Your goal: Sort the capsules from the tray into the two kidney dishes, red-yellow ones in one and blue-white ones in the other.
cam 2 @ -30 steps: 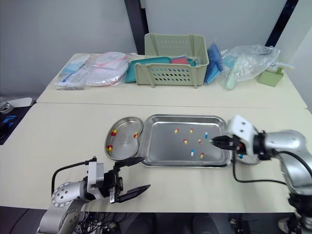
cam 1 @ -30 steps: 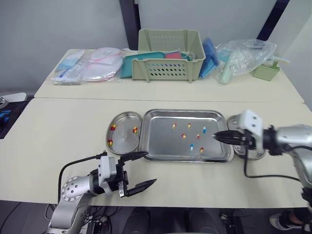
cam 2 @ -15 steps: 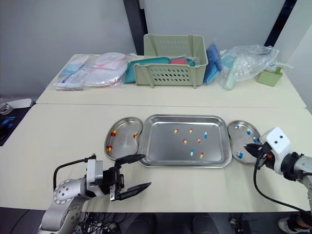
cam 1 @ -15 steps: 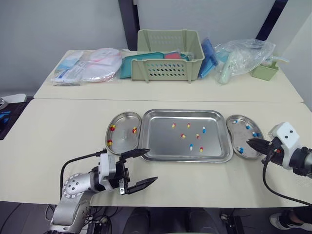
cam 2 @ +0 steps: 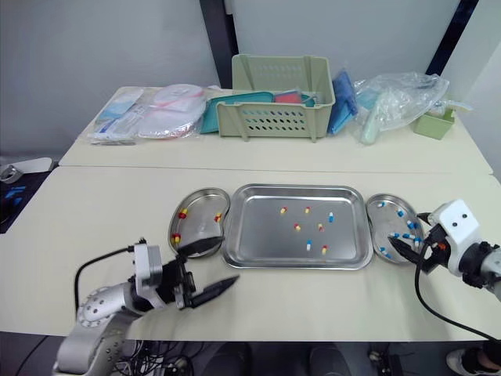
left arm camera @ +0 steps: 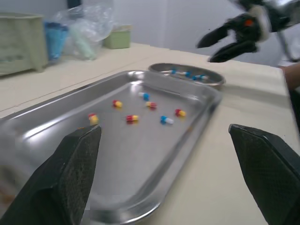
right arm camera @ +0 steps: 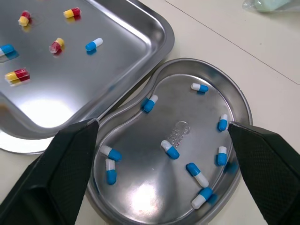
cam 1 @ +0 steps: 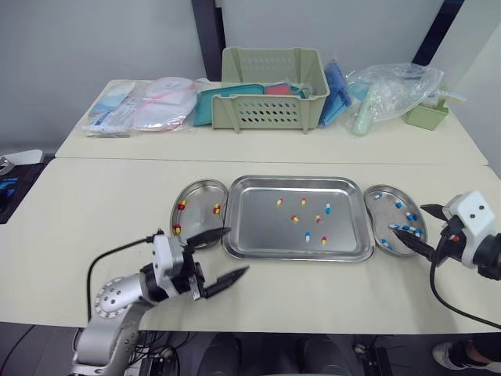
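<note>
**Left gripper (cam 1: pixel 237 249) and right gripper (cam 2: pixel 405 227): both wide open, empty**

Right gripper is hovering over the right dish (right arm camera: pixel 236 96), where blue-white capsules (right arm camera: pixel 170 149) are lying. Left gripper is hanging by the tray (cam 1: pixel 262 239), near-left corner. Mixed capsules (cam 1: pixel 295 218) are sitting in the tray, red-yellow ones (cam 1: pixel 181 205) in the left dish (cam 1: pixel 197 213).

One tray (cam 1: pixel 258 231), two kidney dishes (cam 1: pixel 197 196) (cam 1: pixel 382 213) — one basket (cam 1: pixel 274 110).

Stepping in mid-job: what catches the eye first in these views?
The steel tray in mid-table, a few capsules of both colours scattered in it. To its right the open right gripper hangs over a dish of blue-white capsules; the left dish holds a few red-yellow ones.
</note>
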`<action>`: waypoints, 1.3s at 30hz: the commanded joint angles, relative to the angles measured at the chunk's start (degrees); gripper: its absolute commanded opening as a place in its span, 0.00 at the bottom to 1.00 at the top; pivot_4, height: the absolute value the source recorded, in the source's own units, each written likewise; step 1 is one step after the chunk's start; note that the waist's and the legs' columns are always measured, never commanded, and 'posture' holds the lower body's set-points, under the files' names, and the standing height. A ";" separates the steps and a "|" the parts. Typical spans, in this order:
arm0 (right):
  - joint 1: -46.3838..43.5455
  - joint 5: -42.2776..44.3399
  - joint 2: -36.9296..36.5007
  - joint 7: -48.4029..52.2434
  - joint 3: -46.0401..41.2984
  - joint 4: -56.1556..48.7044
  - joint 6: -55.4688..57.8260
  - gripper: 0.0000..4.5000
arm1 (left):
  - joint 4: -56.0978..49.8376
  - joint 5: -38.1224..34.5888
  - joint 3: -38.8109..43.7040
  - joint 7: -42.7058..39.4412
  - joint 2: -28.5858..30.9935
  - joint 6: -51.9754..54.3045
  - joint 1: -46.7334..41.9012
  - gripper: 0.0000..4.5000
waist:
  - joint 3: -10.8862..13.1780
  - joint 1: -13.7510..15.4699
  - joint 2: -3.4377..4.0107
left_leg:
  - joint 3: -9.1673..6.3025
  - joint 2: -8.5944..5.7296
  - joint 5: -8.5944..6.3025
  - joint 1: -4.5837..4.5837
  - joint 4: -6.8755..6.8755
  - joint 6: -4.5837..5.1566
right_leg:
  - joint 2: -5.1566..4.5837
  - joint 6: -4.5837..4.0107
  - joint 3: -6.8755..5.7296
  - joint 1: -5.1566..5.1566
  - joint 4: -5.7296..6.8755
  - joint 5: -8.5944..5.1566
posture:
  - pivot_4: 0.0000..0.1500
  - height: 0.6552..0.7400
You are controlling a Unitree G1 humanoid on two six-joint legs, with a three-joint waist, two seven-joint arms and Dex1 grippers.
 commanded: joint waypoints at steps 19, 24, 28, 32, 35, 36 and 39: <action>17.73 0.84 -0.19 9.78 -13.41 6.95 -18.07 0.99 | 18.35 4.13 23.52 2.92 8.49 1.33 11.83 1.00 | 0.02 -0.07 -0.05 | 0.09 0.01 -0.01 0.10 -0.08 -0.01 | -0.02 -0.01 0.04 0.09 -0.08 -0.01 | 1.00 1.00; 20.88 1.25 2.39 8.79 -11.84 2.06 -20.44 0.99 | 19.58 5.03 23.20 2.37 8.80 0.60 11.50 1.00 | 0.01 -0.07 -0.06 | 0.10 0.01 -0.01 0.12 -0.08 -0.01 | -0.02 -0.01 0.05 0.11 -0.07 -0.01 | 1.00 1.00; 21.64 3.41 5.83 7.52 -7.30 -4.55 -20.35 0.99 | 19.05 5.12 22.42 2.36 8.41 0.88 10.99 1.00 | -0.03 -0.07 -0.11 | 0.08 0.03 -0.01 0.12 -0.08 -0.01 | -0.01 -0.01 0.03 0.10 -0.07 -0.01 | 1.00 1.00; 19.30 2.58 9.62 4.36 -1.31 -6.44 -21.48 0.99 | 16.90 4.79 22.10 2.76 7.49 1.51 11.74 1.00 | -0.05 -0.12 -0.13 | 0.08 0.04 -0.01 0.13 -0.08 -0.01 | -0.01 -0.01 0.04 0.11 -0.06 -0.01 | 1.00 1.00; 18.43 1.41 11.22 2.99 2.22 -6.69 -22.84 0.99 | 14.85 4.38 22.64 2.89 6.72 1.90 13.26 1.00 | -0.05 -0.11 -0.13 | 0.07 0.04 -0.01 0.14 -0.08 -0.01 | -0.01 -0.01 0.04 0.11 -0.04 -0.01 | 1.00 1.00; 18.04 0.97 11.54 2.50 3.21 -6.43 -23.30 0.99 | 14.06 4.26 22.81 2.95 6.49 2.05 13.84 1.00 | -0.05 -0.08 -0.13 | 0.07 0.04 -0.01 0.14 -0.08 -0.01 | -0.02 -0.01 0.04 0.10 -0.04 -0.01 | 1.00 1.00; 17.12 0.22 11.93 1.28 5.32 -5.68 -24.02 0.99 | 10.89 3.35 22.89 3.04 6.12 3.11 14.84 1.00 | -0.06 -0.07 -0.15 | 0.07 0.04 -0.01 0.13 -0.07 -0.01 | -0.01 -0.01 0.04 0.10 -0.04 -0.01 | 1.00 1.00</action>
